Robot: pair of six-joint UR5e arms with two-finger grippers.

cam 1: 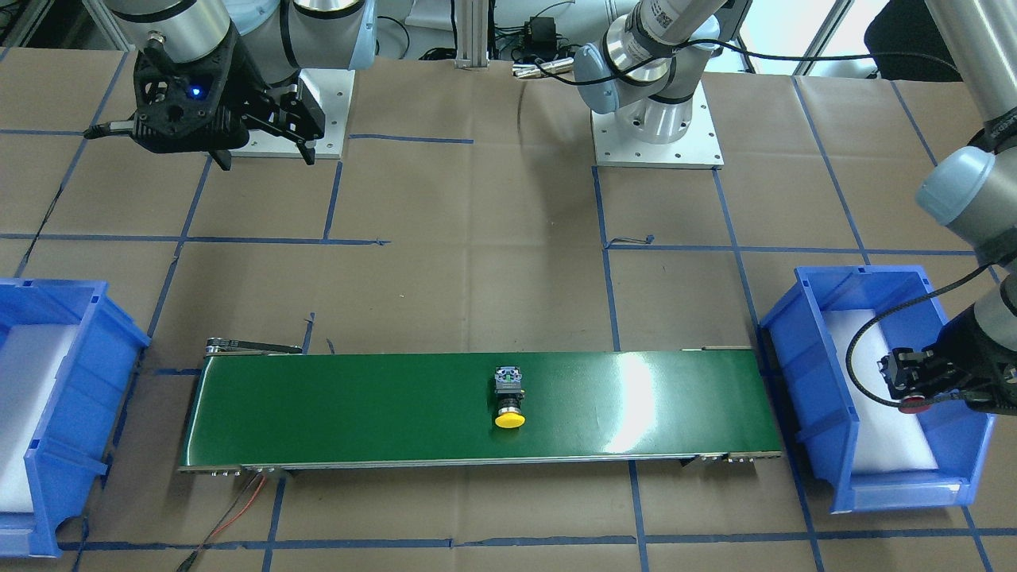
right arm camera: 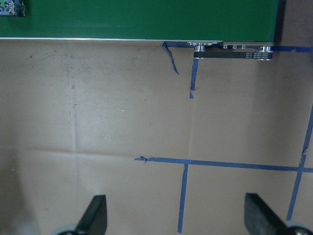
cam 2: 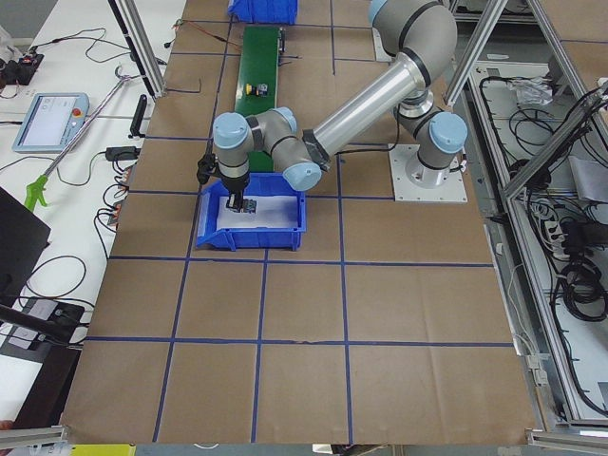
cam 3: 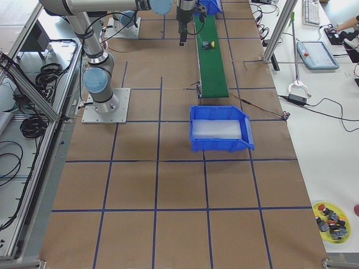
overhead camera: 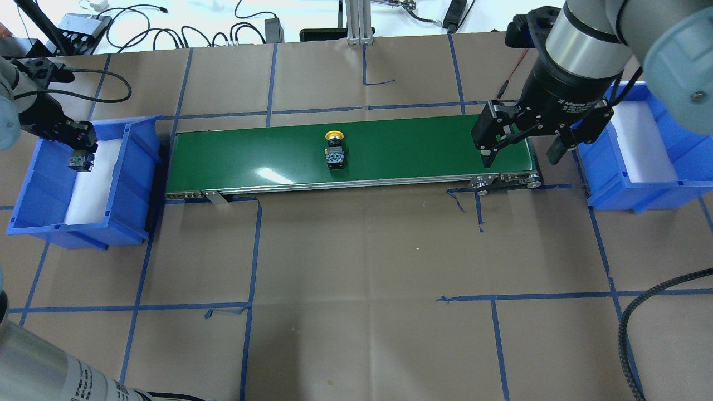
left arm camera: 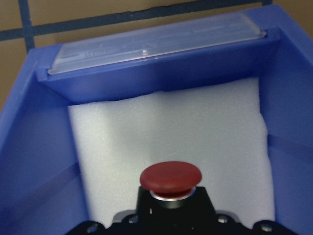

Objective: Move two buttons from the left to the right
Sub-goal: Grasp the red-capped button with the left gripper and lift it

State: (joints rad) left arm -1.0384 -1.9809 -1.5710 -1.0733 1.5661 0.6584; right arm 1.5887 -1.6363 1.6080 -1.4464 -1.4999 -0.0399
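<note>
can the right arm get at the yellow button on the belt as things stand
Probably yes: the yellow button lies alone midway along the belt, nothing over it, and the right tool hangs open and empty near the belt's end.

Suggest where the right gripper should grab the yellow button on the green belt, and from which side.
Take the yellow button by its boxy black-grey body, not the round cap, which would likely slip. It lies on its side on the belt, cap away from the robot, so come straight down with the right gripper, closing along the belt's length on the body's flat sides.
</note>
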